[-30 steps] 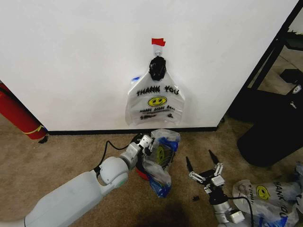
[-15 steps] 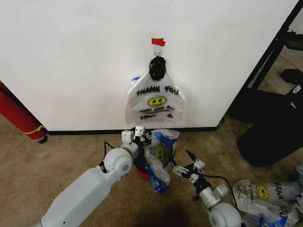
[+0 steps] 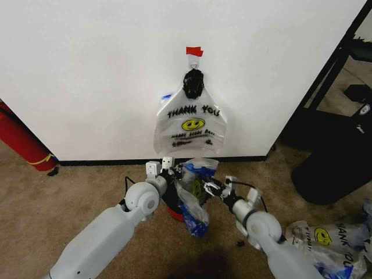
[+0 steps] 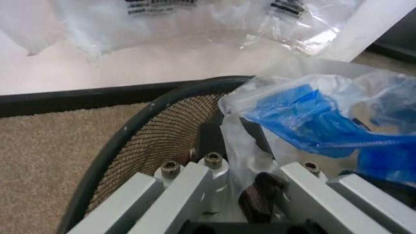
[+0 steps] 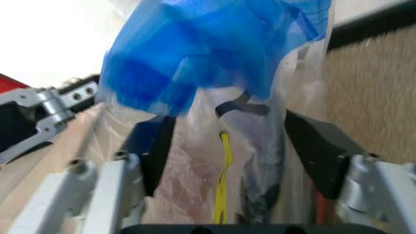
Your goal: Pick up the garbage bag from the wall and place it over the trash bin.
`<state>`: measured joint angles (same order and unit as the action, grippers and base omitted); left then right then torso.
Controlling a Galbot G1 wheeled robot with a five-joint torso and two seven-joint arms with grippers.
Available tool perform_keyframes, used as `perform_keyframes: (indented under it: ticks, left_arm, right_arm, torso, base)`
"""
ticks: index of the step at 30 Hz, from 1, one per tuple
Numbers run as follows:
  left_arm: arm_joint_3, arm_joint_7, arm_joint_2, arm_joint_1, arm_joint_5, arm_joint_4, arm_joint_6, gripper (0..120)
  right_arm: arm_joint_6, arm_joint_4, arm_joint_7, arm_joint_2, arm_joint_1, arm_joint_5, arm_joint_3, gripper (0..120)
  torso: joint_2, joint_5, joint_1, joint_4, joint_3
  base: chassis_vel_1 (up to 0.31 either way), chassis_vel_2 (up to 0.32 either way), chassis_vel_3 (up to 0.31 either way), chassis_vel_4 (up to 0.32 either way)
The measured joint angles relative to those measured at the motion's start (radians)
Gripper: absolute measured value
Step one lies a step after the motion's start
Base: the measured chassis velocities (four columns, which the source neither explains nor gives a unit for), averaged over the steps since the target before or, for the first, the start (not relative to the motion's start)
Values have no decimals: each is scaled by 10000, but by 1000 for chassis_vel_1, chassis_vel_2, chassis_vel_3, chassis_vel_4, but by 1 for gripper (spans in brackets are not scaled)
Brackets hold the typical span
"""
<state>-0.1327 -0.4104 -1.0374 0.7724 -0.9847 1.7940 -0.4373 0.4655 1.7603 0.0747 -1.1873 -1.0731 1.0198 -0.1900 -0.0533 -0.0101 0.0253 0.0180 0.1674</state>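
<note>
The garbage bag (image 3: 196, 192), clear plastic with blue handles (image 4: 305, 117), lies crumpled over the right side of the black mesh trash bin (image 3: 172, 199), partly in it and partly spilling down its front. My left gripper (image 3: 160, 167) is closed just above the bin's rim (image 4: 140, 131), with a fold of bag film between its fingers (image 4: 175, 187). From the right, my right gripper (image 3: 212, 187) reaches in, open, its black pads (image 5: 318, 146) on either side of the bag (image 5: 215, 73). The white wall (image 3: 87, 75) rises just behind.
Another "THANK YOU" bag (image 3: 192, 125) hangs on the wall from a black hook under a red tape strip (image 3: 194, 51). A red cylinder (image 3: 20, 142) leans at the left. More bags (image 3: 325, 238) lie on the carpet at the right, near black furniture (image 3: 337, 157).
My right arm swung from over the carpet at the front right down to the bag and now straddles it. My left gripper stayed closed on the bag and shifted slightly left.
</note>
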Motion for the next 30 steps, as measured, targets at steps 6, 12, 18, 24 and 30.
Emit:
perform_keyframes:
  ticks: [6, 12, 18, 24, 30]
  left_arm:
    - [58, 8, 90, 120, 44, 92, 3, 0]
    - [78, 5, 70, 215, 90, 134, 4, 0]
    - [141, 88, 107, 459, 366, 327, 108, 0]
    - [407, 499, 273, 1369, 1968, 1105, 805, 0]
    - [956, 1084, 335, 2549, 3930, 1679, 1679, 0]
  right_arm:
    - [1655, 128, 648, 105, 404, 204, -34, 34]
    - [2204, 239, 690, 251, 397, -8, -97, 16]
    - [1800, 349, 1081, 172, 221, -113, -164, 1]
    - [-48, 758, 1941, -28, -363, -339, -163, 1]
    - [-1184, 1628, 1825, -75, -1649, -1017, -482, 1]
  torso:
    - [0, 0, 0, 1, 0]
    - [0, 1, 0, 1, 0]
    - [0, 2, 0, 1, 0]
    - [0, 0, 0, 1, -1]
    - [0, 0, -1, 1, -2]
  base:
    - [0, 0, 0, 0]
    - [0, 0, 0, 0]
    - [0, 0, 0, 0]
    - [0, 0, 0, 0]
    - [0, 0, 0, 0]
